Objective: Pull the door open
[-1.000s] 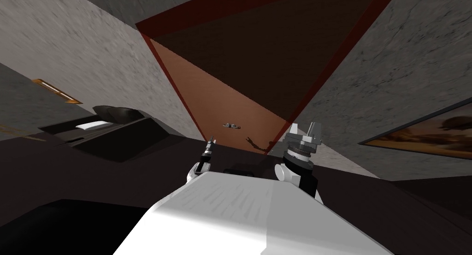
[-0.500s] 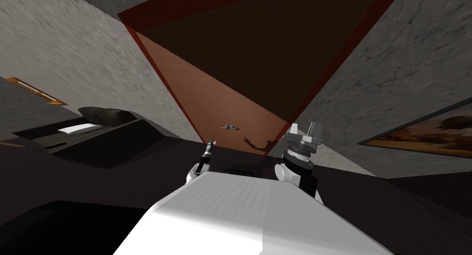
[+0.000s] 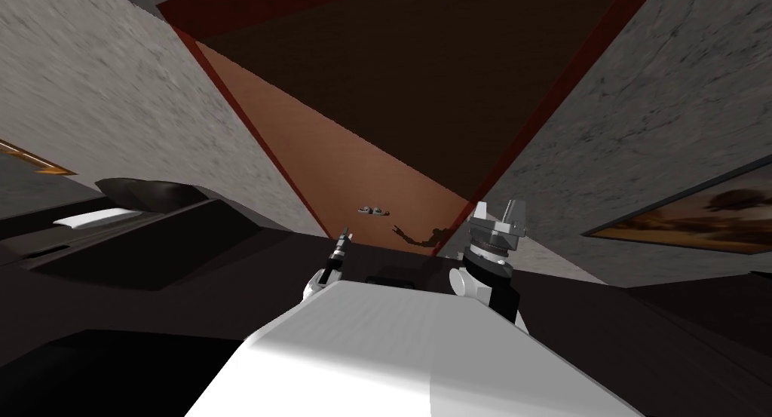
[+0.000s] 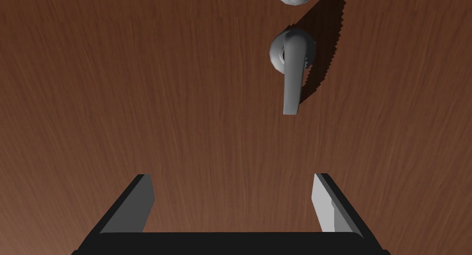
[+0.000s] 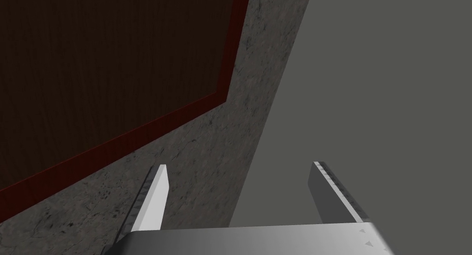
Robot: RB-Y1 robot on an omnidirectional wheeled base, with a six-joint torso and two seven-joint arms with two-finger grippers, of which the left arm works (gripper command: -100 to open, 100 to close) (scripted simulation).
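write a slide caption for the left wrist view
Open left gripper faces the brown door, its grey lever handle ahead, ungrasped.

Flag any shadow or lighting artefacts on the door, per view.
Left wrist view: handle throws a hard, saw-toothed shadow on the door. Head view: diagonal edge splits door into lit and dark parts; wide-lens splay. Right wrist view: door dim.

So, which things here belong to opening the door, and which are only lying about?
For the job: brown wooden door; grey lever handle on it; left gripper, open, facing the door, apart from the handle.
Just there: right gripper, open, aside; framed brownish picture; dark low furniture on my left.
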